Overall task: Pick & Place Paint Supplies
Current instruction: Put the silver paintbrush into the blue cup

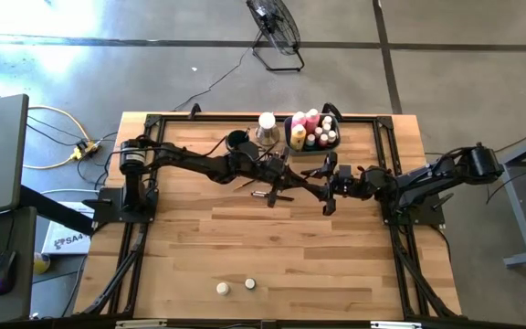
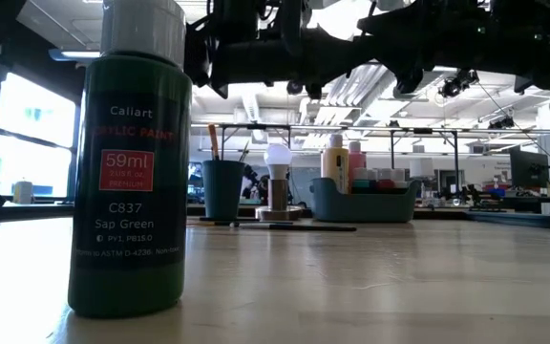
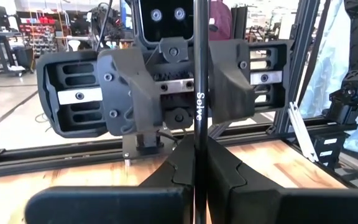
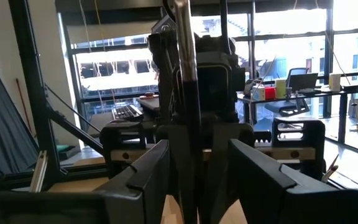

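Observation:
In the left wrist view my left gripper [image 3: 197, 158] is shut on a thin dark-handled brush [image 3: 199, 74] marked "Selve". My right gripper [image 4: 197, 149] faces it, open, with one finger [image 3: 129, 81] on each side of the brush and not touching. The brush's metal ferrule [image 4: 182, 31] shows in the right wrist view. In the high view both grippers [image 1: 298, 181] [image 1: 325, 189] meet above the table's middle. Two more brushes [image 1: 268, 194] lie flat on the wood. Pink and yellow bottles [image 1: 305, 123] stand in the bin [image 1: 331, 142]. Two small pots [image 1: 223, 288] sit near the near edge. My left gripper pinches the brush's dark handle [image 3: 199, 134] between its two fingers. The fingers lie across the handle, which runs on past them both ways. The brush is lifted clear of the table.
A dark green paint bottle [image 2: 132, 162] stands close to the low camera. A dark round cup [image 1: 237, 140] and a white-topped object [image 1: 266, 126] stand left of the bin, near the far edge. Bare wood [image 1: 336, 265] lies toward the near edge.

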`<move>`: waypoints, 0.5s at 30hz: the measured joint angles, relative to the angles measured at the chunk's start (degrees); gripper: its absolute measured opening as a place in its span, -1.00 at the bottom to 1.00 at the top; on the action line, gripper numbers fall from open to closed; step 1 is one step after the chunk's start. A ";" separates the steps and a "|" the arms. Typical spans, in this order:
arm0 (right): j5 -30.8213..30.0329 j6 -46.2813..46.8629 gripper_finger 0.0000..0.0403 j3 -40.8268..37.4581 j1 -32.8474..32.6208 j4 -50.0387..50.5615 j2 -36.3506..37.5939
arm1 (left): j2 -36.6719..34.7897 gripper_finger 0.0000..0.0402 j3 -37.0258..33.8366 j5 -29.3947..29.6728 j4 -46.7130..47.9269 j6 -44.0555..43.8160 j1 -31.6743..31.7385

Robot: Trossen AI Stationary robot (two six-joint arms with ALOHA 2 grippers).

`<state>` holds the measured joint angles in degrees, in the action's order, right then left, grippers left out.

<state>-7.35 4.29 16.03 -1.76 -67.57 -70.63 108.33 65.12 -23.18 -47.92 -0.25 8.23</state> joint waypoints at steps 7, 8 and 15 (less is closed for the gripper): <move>0.04 -0.02 -0.52 0.00 0.00 0.00 0.00 | 0.00 -0.95 -0.02 0.02 0.09 0.00 0.00; 0.04 -0.02 -0.56 0.00 0.00 0.00 0.02 | 0.00 -0.95 -0.02 0.02 0.08 0.00 0.00; 0.06 -0.04 -0.78 0.00 0.00 0.02 0.01 | 0.00 -0.95 -0.04 0.04 0.09 0.00 0.00</move>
<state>-7.30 4.25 16.03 -1.76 -67.55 -70.62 108.33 65.08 -23.14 -47.83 -0.25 8.23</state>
